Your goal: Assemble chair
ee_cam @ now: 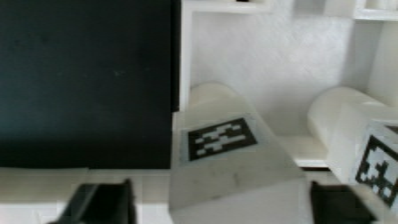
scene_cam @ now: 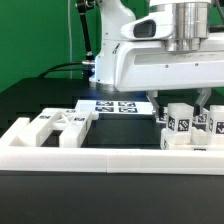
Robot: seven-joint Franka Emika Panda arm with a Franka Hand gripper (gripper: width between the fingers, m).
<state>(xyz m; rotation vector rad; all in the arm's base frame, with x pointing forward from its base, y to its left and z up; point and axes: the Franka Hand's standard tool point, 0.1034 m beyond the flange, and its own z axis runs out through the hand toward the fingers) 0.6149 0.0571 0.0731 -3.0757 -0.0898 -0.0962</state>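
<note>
Several white chair pieces with black-and-white tags stand clustered at the exterior view's right. My gripper is lowered right over this cluster. In the wrist view the gripper is open, with its dark fingers on either side of a slanted white chair piece with a tag. There is a gap between that piece and one finger. A second tagged piece stands close beside it. More notched white chair pieces lie at the exterior view's left.
The marker board lies on the black table behind the pieces. A long low white barrier wall runs across the front. The white arm fills the upper right of the exterior view.
</note>
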